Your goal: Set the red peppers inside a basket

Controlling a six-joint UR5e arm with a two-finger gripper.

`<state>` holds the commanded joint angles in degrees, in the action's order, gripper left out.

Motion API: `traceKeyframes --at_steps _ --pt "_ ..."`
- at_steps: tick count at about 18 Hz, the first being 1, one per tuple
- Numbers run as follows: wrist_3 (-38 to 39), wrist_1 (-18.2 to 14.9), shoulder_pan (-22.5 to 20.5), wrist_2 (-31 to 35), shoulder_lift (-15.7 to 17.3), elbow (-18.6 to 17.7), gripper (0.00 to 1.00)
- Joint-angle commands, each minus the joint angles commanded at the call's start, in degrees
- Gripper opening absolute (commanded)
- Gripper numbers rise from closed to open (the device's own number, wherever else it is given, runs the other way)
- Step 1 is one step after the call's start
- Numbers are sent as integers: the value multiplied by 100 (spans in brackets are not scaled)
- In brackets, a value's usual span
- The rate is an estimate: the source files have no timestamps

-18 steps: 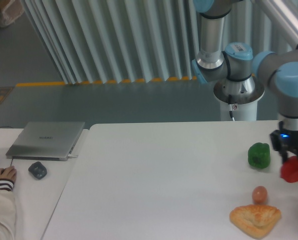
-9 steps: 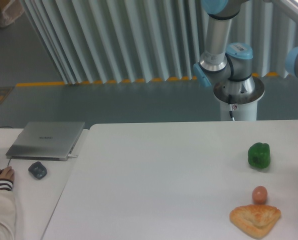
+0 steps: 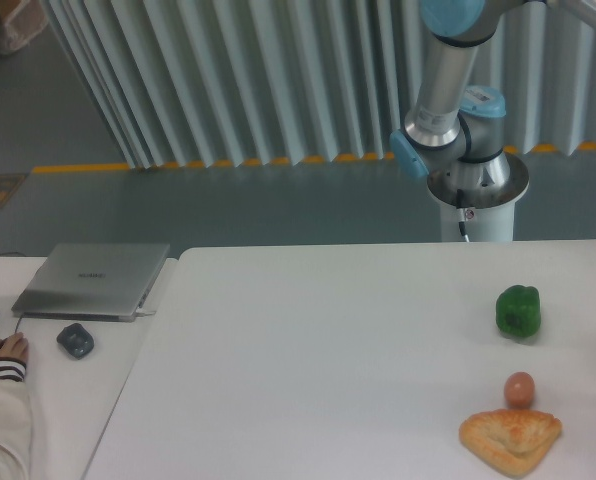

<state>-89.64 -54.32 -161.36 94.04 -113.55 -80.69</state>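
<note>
Behind table (image 3: 328, 330): arm (image 3: 448, 75) upright on base, reaching off right; pincer out of view.

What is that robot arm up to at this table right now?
Right now only part of the robot arm shows, behind the white table; its claw is out of the picture, and no red pepper or basket is visible. On the table sit a green bell pepper, a small brownish egg-like thing and a pastry. At the left, a person's hand rests near a closed laptop and a mouse.
</note>
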Motion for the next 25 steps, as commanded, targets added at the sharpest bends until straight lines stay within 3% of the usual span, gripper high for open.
traceKeyframes --at_steps 2,7,11,12,13,25 --pt "0 211 -27 70 -79 18 42" --pt "-106 361 -36 738 -255 158 43" --pt "-71 414 -36 765 -255 123 56" --pt "-97 414 -36 765 -247 97 84" --pt "-54 414 -36 756 -229 53 100" --pt "-35 352 122 774 -27 -61 100"
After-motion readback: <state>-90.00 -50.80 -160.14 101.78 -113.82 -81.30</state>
